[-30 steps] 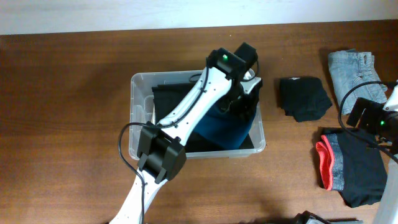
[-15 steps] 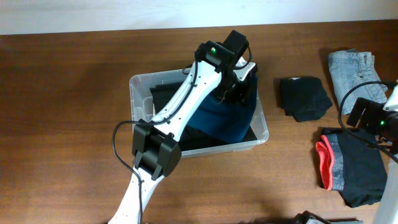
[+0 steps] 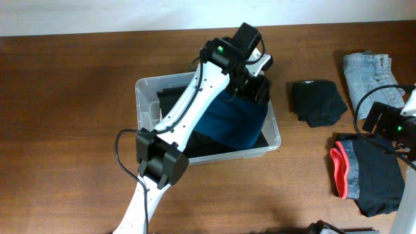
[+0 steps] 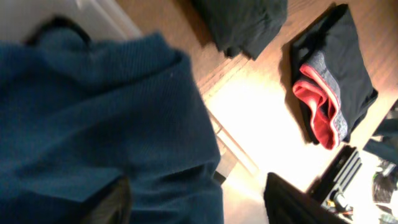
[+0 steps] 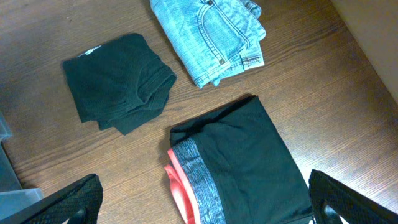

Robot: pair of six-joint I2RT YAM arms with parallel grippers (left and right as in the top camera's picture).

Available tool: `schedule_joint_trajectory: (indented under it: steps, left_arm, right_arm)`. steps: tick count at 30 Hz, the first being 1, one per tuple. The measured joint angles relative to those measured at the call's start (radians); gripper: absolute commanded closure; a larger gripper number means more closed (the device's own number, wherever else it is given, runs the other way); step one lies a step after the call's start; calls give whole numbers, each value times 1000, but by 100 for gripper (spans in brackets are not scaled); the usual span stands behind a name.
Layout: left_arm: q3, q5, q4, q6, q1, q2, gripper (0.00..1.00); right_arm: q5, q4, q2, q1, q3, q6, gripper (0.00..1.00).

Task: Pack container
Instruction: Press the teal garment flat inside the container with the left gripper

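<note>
The left arm hides part of the container. Overhead, the left gripper is hard to read, but its wrist view shows the fingers spread apart. The clear, rimmed tub sits mid-desk, holding a blue garment over black clothing. The right gripper gapes empty near the desk's right edge.

A large clear plastic rectangular tub stands mid-way across the brown wooden table. In its right half a dark blue knitted garment lies on black folded clothing. Right of the tub, apart from it, lies a small black folded garment. Further right and farther back is a folded light-blue denim piece. Nearer than both lie black shorts with a red and grey waistband.
</note>
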Motion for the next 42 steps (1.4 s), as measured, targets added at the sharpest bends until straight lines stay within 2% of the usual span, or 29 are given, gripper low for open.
schedule_joint_trajectory:
  steps: [8, 21, 28, 42]
  left_arm:
    - [11, -70, 30, 4, 0, -14, 20]
    - [11, -365, 55, 4, -71, -15, 20]
    - [11, -438, 75, -7, -130, -15, 20]
    - [11, -546, 104, -69, -124, -14, 21]
  right_arm:
    - [0, 0, 0, 0, 0, 0, 2]
    - [0, 0, 0, 0, 0, 0, 2]
    - [0, 0, 0, 0, 0, 0, 2]
    - [0, 0, 0, 0, 0, 0, 2]
